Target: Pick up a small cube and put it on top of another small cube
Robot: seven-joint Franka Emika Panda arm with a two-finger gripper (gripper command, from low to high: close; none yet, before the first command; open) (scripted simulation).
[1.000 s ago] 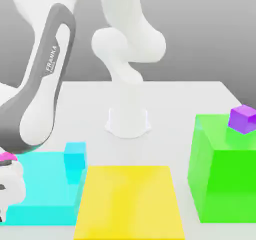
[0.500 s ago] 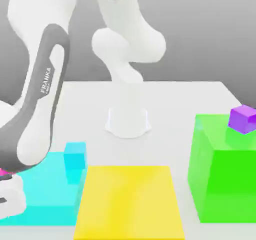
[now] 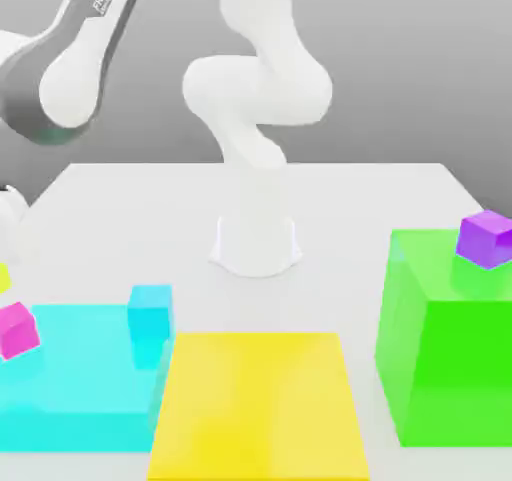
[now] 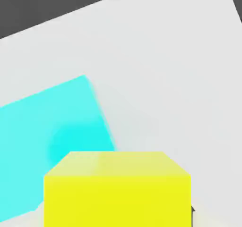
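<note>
**Pincer at the left margin; magenta cube not in its grip**

Pincer [image 3: 4, 254] sits at the very edge of the exterior view's left, almost wholly out of shot. I cannot tell whether it is clenched or released. A small yellow cube [image 4: 118, 188] fills the near part of the hand view, and a sliver of it shows under the pincer in the exterior view. My judgement is that it is being carried, but confirm this before you move.

The small magenta cube [image 3: 18, 329] rests apart from the pincer, on the big cyan block [image 3: 90, 369] near that block's left end, and it looks turned off square. The small cyan cube [image 3: 150, 314] stands at the same block's far right corner. Next come the big yellow block [image 3: 258, 399], the bare tabletop [image 3: 350, 199], and the big green block [image 3: 450, 349] with a small violet cube [image 3: 486, 237] on top.

Recommendations, as judgement only:

- Settle which small cube is in hand and which is the base. The magenta one is the nearest candidate and the violet one sits well apart.
- Travel high enough to clear the big blocks.
- Centre squarely over the base cube and match its faces.
- Descend plumb and let go only on contact. An off-centre or early release would likely tip the upper cube off.
</note>
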